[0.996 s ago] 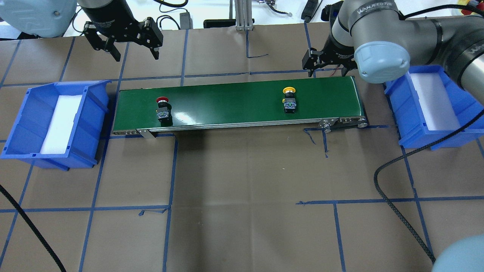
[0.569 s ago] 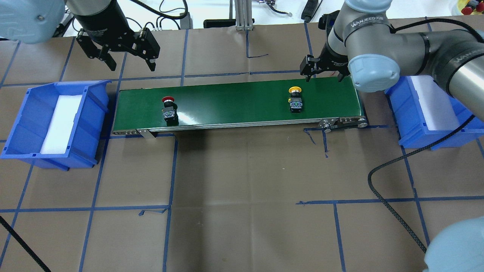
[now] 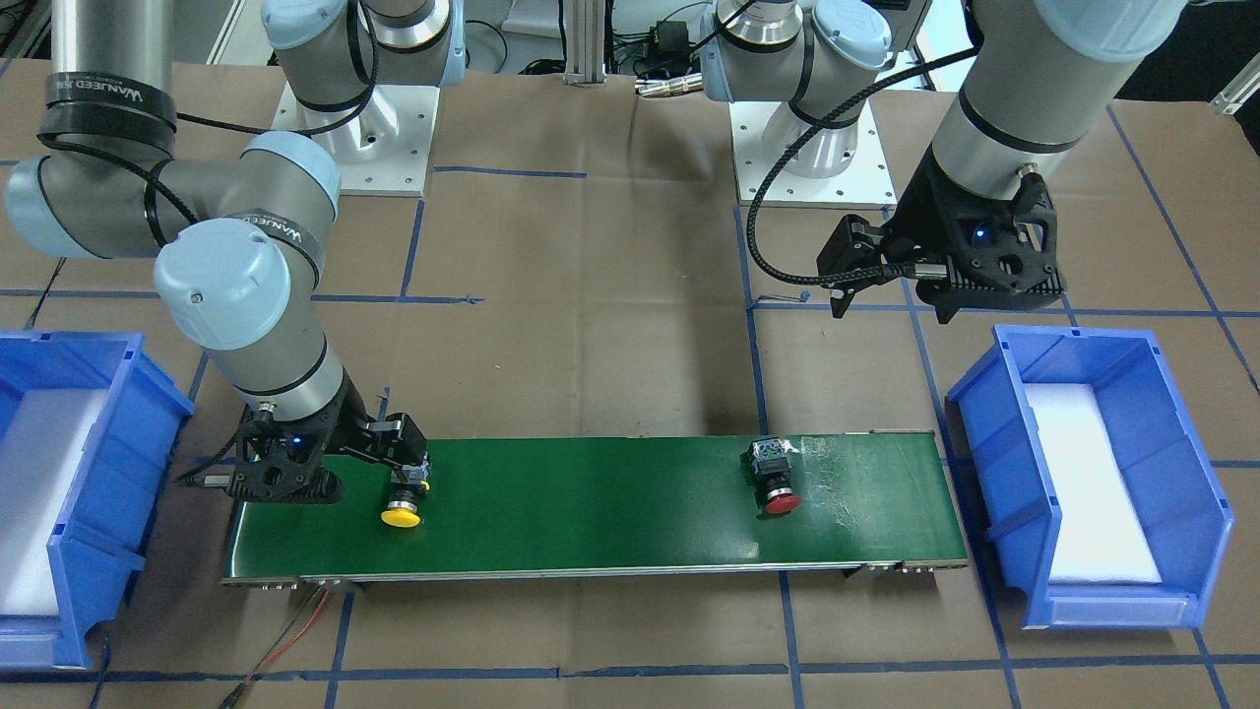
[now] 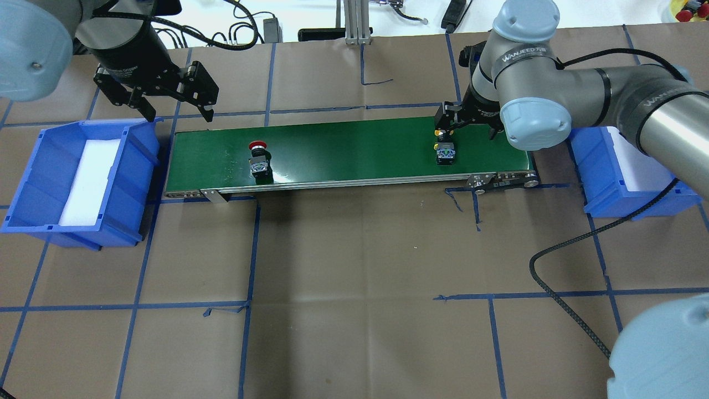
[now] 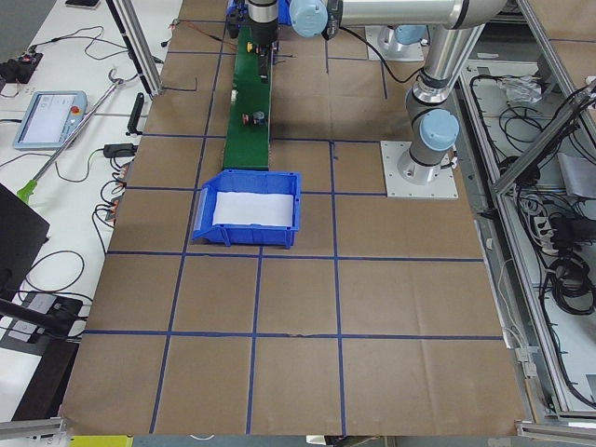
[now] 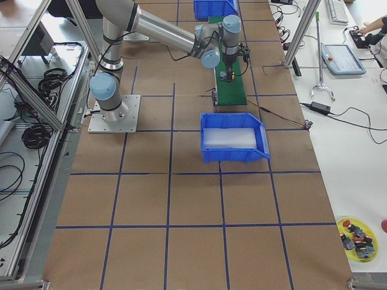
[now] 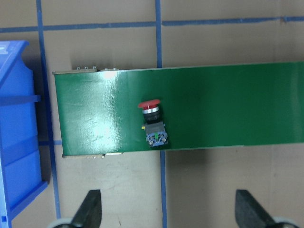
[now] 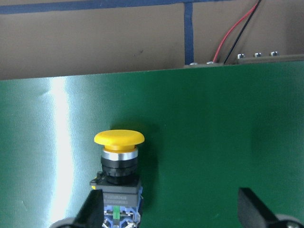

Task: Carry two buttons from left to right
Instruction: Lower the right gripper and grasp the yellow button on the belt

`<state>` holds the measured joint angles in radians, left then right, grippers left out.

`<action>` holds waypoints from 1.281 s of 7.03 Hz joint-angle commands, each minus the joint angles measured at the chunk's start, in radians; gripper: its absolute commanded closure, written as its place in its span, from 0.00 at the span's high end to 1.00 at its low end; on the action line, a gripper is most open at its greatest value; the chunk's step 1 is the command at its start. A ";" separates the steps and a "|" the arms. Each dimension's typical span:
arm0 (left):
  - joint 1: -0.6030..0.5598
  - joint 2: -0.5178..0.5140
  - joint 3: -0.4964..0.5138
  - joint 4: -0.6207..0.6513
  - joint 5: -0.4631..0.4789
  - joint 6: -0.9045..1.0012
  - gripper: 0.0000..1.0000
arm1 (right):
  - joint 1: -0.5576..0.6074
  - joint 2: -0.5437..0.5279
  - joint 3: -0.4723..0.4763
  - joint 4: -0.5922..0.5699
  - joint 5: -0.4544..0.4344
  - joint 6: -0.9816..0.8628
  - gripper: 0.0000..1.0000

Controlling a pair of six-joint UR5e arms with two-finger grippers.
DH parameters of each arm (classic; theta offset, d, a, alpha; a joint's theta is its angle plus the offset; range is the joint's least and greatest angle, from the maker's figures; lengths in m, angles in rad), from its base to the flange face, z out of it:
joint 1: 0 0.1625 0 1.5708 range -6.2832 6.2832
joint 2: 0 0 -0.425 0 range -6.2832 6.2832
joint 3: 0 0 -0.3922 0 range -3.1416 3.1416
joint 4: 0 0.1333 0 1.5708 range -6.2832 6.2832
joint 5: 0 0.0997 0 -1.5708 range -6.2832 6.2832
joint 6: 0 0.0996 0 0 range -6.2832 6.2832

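The yellow-capped button [image 4: 445,153] lies on its side near the right end of the green conveyor belt [image 4: 354,144]. My right gripper [image 4: 465,128] is open and low over it. In the right wrist view the yellow-capped button [image 8: 118,164] lies close to one fingertip [image 8: 92,211], untouched. The red-capped button [image 4: 258,159] lies on the belt's left part and also shows in the left wrist view [image 7: 152,124]. My left gripper [image 4: 178,113] is open and empty, high behind the belt's left end, near the left blue bin [image 4: 33,183].
A second blue bin [image 4: 590,166] with white foam inside stands past the belt's right end, partly under my right arm. A black cable [image 4: 559,288] loops over the table at the front right. An aluminium post [image 4: 354,27] stands at the far edge.
Both buttons have ridden the belt to the right. My right gripper has come forward and down over the yellow-capped button. My left gripper has drifted left toward the left bin.
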<state>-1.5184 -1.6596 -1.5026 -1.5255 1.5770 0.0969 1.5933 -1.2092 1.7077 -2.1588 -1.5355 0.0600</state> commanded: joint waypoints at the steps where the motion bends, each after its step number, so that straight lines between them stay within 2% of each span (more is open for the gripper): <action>1: 0.000 -0.011 0.013 0.007 0.002 -0.012 0.99 | 0.005 0.023 0.000 -0.001 -0.002 0.003 1.00; 3: -0.003 -0.008 0.015 0.007 0.000 -0.016 1.00 | 0.004 0.063 -0.010 -0.004 0.000 0.004 1.00; 4: -0.003 -0.008 0.013 0.007 0.000 -0.016 1.00 | 0.004 0.075 -0.013 -0.021 0.000 0.003 0.93; 5: -0.003 -0.006 0.010 0.007 -0.008 -0.016 1.00 | 0.004 0.079 -0.016 -0.032 -0.002 0.001 0.60; 6: -0.003 -0.003 0.010 0.005 -0.006 -0.016 1.00 | 0.002 0.077 -0.017 -0.032 -0.009 0.001 0.15; 7: -0.003 -0.002 0.006 0.007 -0.006 -0.016 1.00 | 0.002 0.071 -0.020 -0.032 -0.015 -0.011 0.06; 9: -0.003 0.003 -0.001 0.007 -0.009 -0.016 1.00 | -0.006 0.036 -0.055 -0.018 -0.049 -0.026 0.05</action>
<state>-1.5217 -1.6598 -1.4980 -1.5188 1.5700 0.0813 1.5915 -1.1497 1.6702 -2.1866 -1.5612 0.0429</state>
